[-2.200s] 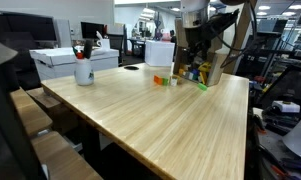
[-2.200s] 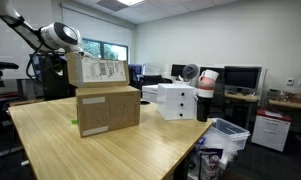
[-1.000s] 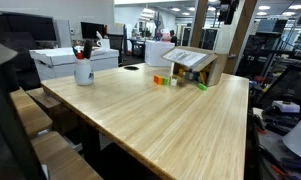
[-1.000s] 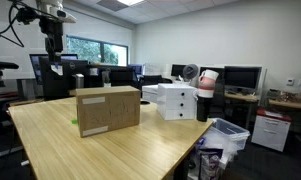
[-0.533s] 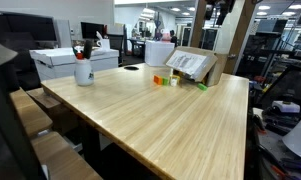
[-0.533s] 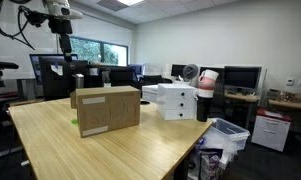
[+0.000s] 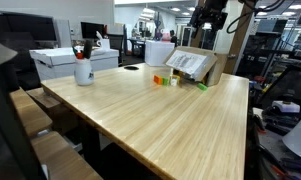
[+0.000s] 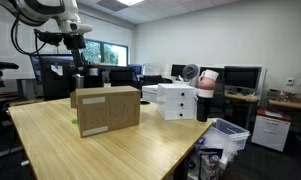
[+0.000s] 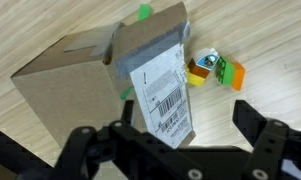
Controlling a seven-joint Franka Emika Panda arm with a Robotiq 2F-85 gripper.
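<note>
A brown cardboard box (image 7: pixel 195 66) lies on the wooden table (image 7: pixel 160 120), its open flap carrying a white barcode label (image 9: pixel 160 95). It also shows in an exterior view (image 8: pixel 107 110) and in the wrist view (image 9: pixel 80 75). My gripper (image 7: pixel 208 15) hangs open and empty in the air well above the box, also seen in an exterior view (image 8: pixel 76 52). In the wrist view my gripper (image 9: pixel 185 122) looks straight down on the labelled flap. Small orange, yellow and green blocks (image 9: pixel 215 71) lie on the table beside the box, in an exterior view too (image 7: pixel 163 80).
A white mug with pens (image 7: pixel 83 70) stands at the table's far corner. A green piece (image 7: pixel 202 86) lies in front of the box. White boxes (image 8: pixel 175 100), monitors and desks stand behind the table. A bin (image 8: pixel 226 135) sits beside the table.
My gripper has left the box and risen high above it. Over the last second it has drifted sideways and slightly down above the box. The flap now lies lower than before.
</note>
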